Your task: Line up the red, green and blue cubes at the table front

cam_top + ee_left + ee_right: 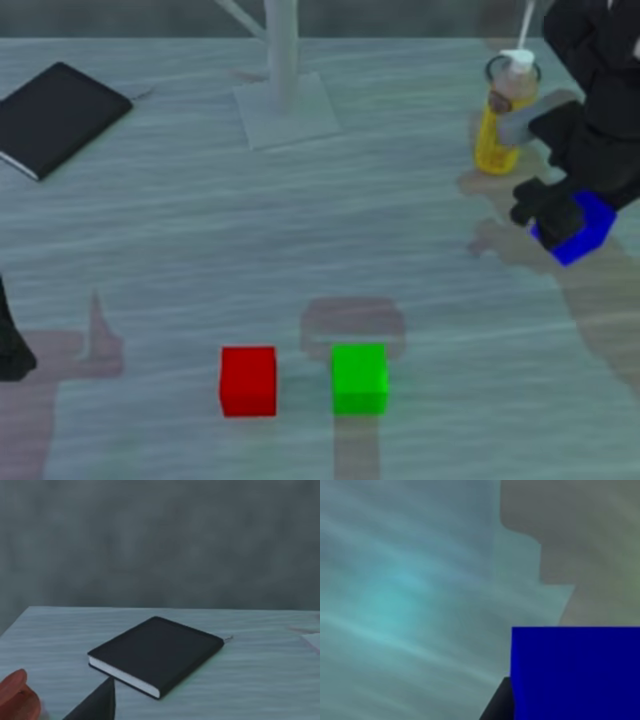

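Note:
The red cube (248, 381) and the green cube (359, 378) rest side by side near the front of the table (180, 250), a small gap between them. The blue cube (578, 230) is far right, mid-depth, with my right gripper (560, 215) shut on it. It hangs tilted a little above the tabletop, its shadow beneath. In the right wrist view the blue cube (575, 672) fills the corner, one dark finger (500, 706) pressed against its side. My left gripper (12, 355) is parked at the left edge, open and holding nothing; one fingertip (100, 702) shows.
A black book (60, 115) (155, 655) lies at the back left. A pale base plate with a post (285, 110) stands at the back middle. A yellow bottle (505, 120) stands just behind the right gripper. A reddish-brown shape (15, 700) shows beside the left gripper.

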Controlling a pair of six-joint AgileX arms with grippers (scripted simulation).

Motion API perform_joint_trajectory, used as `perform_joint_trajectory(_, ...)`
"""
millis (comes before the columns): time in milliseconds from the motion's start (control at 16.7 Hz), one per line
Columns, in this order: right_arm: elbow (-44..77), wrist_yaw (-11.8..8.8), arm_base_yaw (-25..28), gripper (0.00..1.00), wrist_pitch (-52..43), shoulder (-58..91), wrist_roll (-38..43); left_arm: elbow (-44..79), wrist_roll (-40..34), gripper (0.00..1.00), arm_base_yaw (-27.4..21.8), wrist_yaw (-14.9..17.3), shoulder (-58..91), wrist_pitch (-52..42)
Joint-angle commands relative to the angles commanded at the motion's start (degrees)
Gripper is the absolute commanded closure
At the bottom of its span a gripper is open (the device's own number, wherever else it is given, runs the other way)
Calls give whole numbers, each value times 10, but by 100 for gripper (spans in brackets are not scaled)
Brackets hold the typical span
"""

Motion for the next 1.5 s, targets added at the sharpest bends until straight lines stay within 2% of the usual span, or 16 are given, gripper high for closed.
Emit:
perform_joint_trajectory(540, -105, -2, 183, 100, 2, -88, 426, 0, 0, 0, 0, 0, 0, 0)
perform_joint_trajectory(720, -134, -1, 230, 100, 8, -119, 523, 0, 0, 0, 0, 0, 0, 0)
perform_joint_trajectory(900, -148, 0, 253, 100, 14, -138, 565, 0, 0, 0, 0, 0, 0, 0)
perform_joint_trajectory(1200, -149, 0, 252, 100, 15, -136, 566, 0, 0, 0, 0, 0, 0, 0)
perform_joint_trajectory(1500, -207, 0, 254, 100, 106, -108, 569, 0, 0, 0, 0, 0, 0, 0)
